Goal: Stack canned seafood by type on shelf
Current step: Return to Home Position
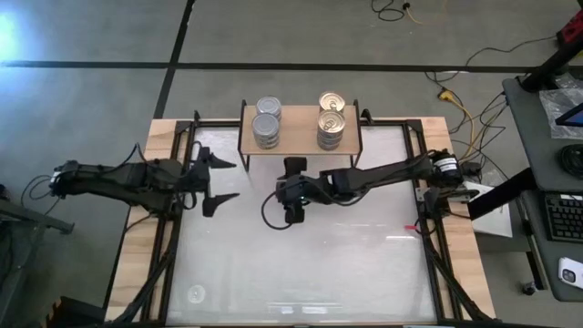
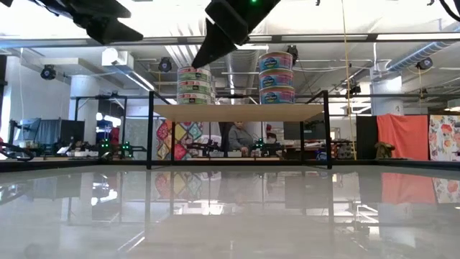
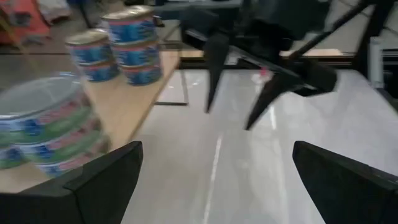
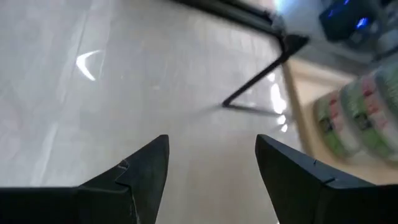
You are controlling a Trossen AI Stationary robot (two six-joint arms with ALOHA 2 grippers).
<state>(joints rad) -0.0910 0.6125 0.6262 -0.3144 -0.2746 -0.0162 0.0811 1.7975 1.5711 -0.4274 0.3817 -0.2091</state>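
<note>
Right wrist view: your right claw (image 4: 211, 148) hangs over the table (image 4: 93, 93), fingers half open, holding nothing. The green cans (image 4: 357, 112) show blurred at the edge.

Left wrist view: your left claw (image 3: 217, 146) is wide open and empty. It faces the shelf (image 3: 124, 102), where green cans sit beside blue cans (image 3: 127, 46).

High view: two silver-topped stacks sit on the shelf's left half and two gold-topped stacks on its right. Both claws hover in front of the shelf, apart from each other.

Low view: you see a green stack and a blue stack on the shelf, each showing three cans.
</note>
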